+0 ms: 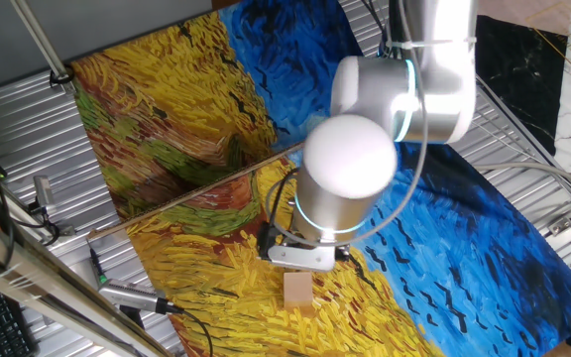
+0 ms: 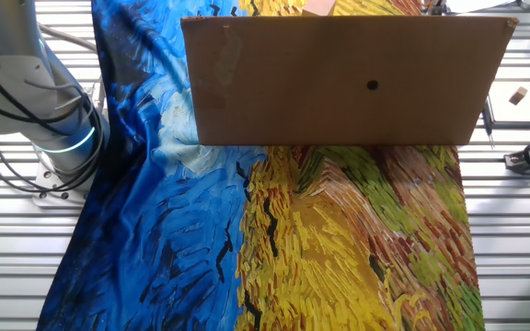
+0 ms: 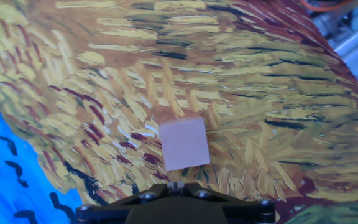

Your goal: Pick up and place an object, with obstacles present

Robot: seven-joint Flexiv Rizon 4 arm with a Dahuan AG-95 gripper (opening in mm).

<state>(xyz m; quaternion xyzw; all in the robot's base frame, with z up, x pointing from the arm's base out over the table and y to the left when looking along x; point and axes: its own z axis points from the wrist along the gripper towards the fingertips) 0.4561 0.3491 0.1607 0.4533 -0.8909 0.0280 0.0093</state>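
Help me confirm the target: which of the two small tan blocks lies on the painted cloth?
The cube, resting on the yellow strokes of the cloth. The other small block lies off the cloth, on a flat, dark-edged pale object on the metal slats.

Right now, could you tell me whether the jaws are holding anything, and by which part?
Nothing is held. The wooden cube sits free on the painted cloth, ahead of the gripper.

We find no readable text, label, brand, number or sign anywhere in these views. The painted cloth point(image 1: 216, 109) carries only brushstrokes, and the cardboard panel point(image 2: 339, 83) shows just a plain dark dot.
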